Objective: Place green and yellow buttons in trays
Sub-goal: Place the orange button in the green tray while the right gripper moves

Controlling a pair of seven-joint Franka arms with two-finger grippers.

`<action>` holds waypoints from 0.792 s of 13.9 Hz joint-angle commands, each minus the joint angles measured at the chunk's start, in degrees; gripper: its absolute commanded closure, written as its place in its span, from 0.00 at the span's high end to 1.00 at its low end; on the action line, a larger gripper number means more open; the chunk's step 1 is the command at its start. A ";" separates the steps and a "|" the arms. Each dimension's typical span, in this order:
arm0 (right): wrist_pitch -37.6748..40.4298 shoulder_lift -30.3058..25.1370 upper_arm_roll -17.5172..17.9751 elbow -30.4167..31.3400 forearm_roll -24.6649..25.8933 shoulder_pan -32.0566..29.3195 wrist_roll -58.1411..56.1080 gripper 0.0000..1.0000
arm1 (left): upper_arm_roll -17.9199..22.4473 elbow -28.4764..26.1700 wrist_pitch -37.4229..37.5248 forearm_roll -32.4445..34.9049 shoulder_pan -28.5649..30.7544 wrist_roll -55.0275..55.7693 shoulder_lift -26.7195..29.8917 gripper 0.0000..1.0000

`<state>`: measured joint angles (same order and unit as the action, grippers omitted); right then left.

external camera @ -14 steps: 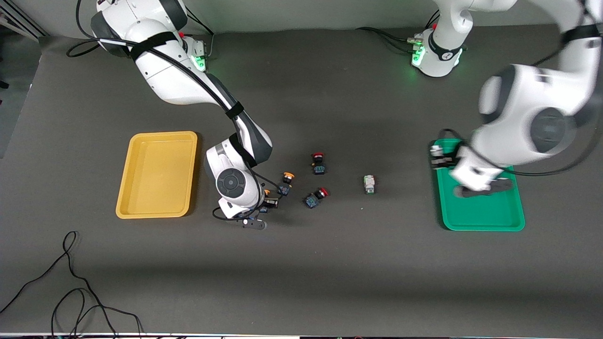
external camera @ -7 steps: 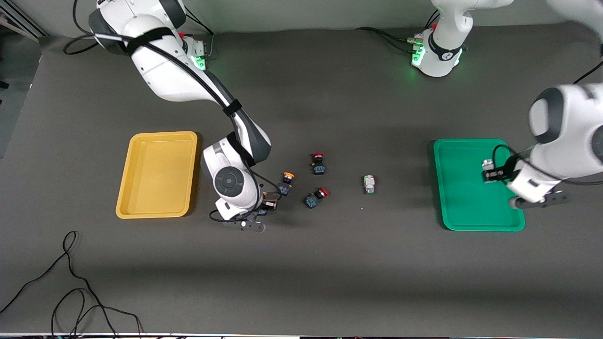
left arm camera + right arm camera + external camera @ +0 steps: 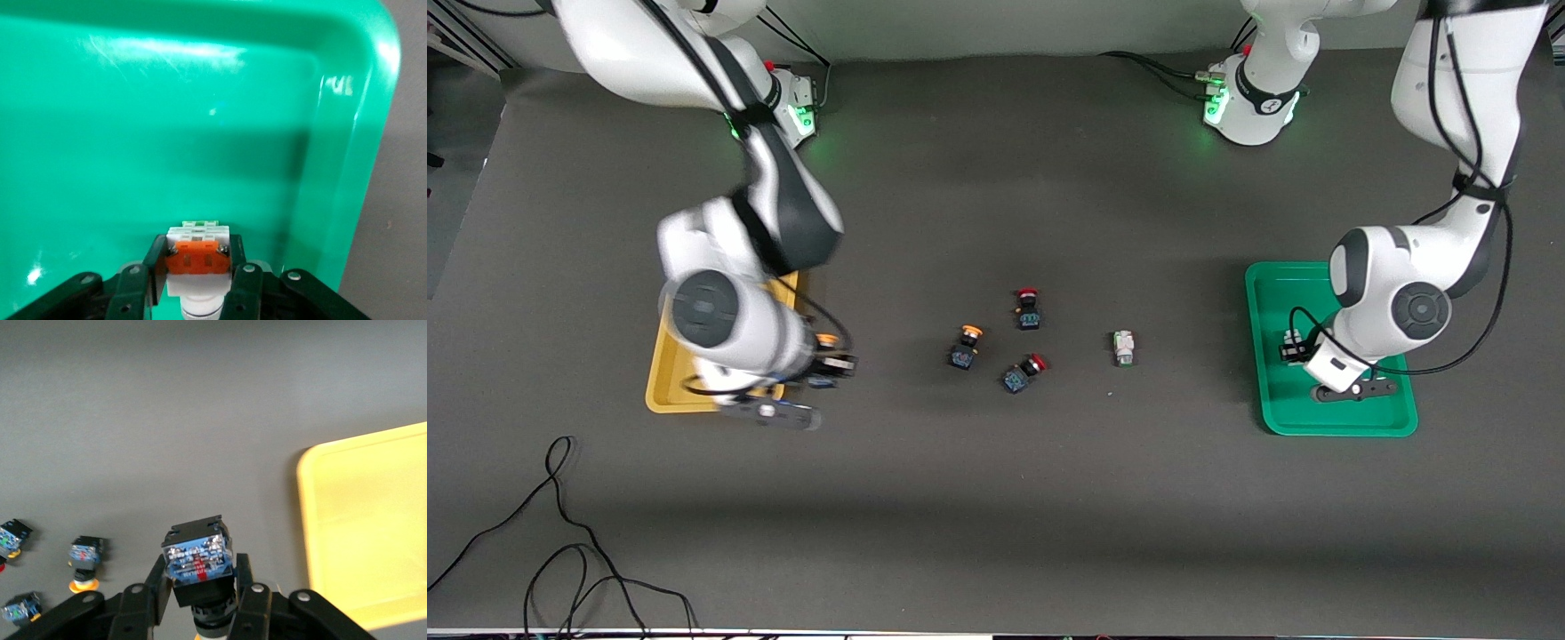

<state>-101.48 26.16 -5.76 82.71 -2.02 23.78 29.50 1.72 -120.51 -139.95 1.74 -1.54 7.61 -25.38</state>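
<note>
Right claw pinched a dark-bodied yellow-capped button above the surface, just beside the yellow tray. Left claw pinched a whitish orange-accented button over the green tray. Between the trays lay another yellow-capped button and a whitish green-accented button.

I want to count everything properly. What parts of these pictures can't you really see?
- Front view: much of the yellow tray is covered by the blurred right arm.
- Front view: the held whitish button is too small to show its colours.
- Right wrist view: the held dark button's cap is hidden by the right gripper.
</note>
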 commanded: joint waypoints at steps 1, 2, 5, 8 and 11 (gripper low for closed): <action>3.82 -4.10 -0.48 2.28 -0.88 -5.30 -8.71 0.00 | -0.49 1.67 2.82 0.81 0.57 -1.63 0.42 0.65; 5.06 -4.89 -0.48 2.46 -1.06 -8.11 -13.54 0.00 | -0.49 3.43 5.54 0.81 0.66 -3.03 0.34 0.96; 5.51 -7.09 -0.92 6.75 -3.34 -14.18 -22.80 0.00 | -0.49 9.57 15.55 0.81 2.06 -4.18 1.39 1.00; 2.01 -7.27 -4.59 12.54 -3.35 -16.22 -31.58 0.00 | -0.58 17.91 27.49 0.37 3.29 -6.46 2.97 1.00; -11.13 -9.46 -8.73 25.70 -3.43 -16.13 -39.15 0.00 | -0.84 26.53 37.62 -0.34 3.91 -8.66 4.11 1.00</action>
<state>-104.12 20.84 -12.58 97.56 -4.23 6.95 -5.01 1.68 -99.38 -108.34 1.67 1.73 0.67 -21.77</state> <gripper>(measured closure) 0.568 0.000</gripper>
